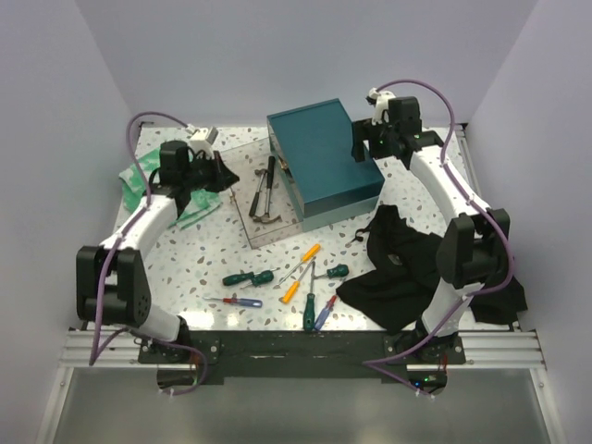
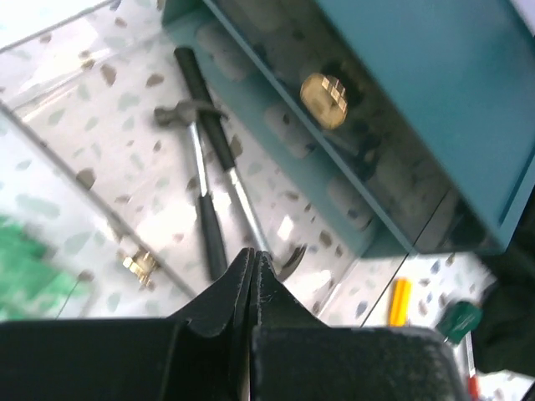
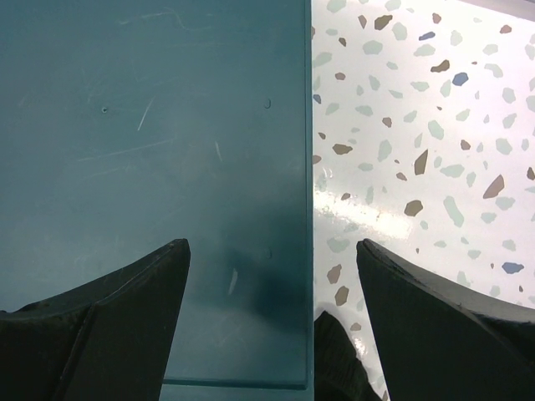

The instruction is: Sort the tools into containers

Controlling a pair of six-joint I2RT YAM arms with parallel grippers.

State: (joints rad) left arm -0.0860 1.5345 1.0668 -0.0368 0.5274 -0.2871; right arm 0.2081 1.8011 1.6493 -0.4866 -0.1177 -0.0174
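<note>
Two black-handled hammers (image 1: 265,194) lie in the clear box (image 1: 277,236); the left wrist view shows them crossed (image 2: 205,159). My left gripper (image 1: 225,174) hovers at that box's left side, shut and empty (image 2: 253,255). My right gripper (image 1: 359,150) is open and empty (image 3: 272,244) above the right edge of the teal box (image 1: 324,157), whose flat top (image 3: 150,125) fills the left half of its view. Several screwdrivers lie on the table in front: green-handled (image 1: 248,277), orange (image 1: 306,254) and red-and-blue (image 1: 236,301).
A black cloth (image 1: 407,264) lies at the right, its tip in the right wrist view (image 3: 334,359). A green cloth (image 1: 139,190) lies under the left arm. The teal box (image 2: 435,83) stands against the clear box's far right side.
</note>
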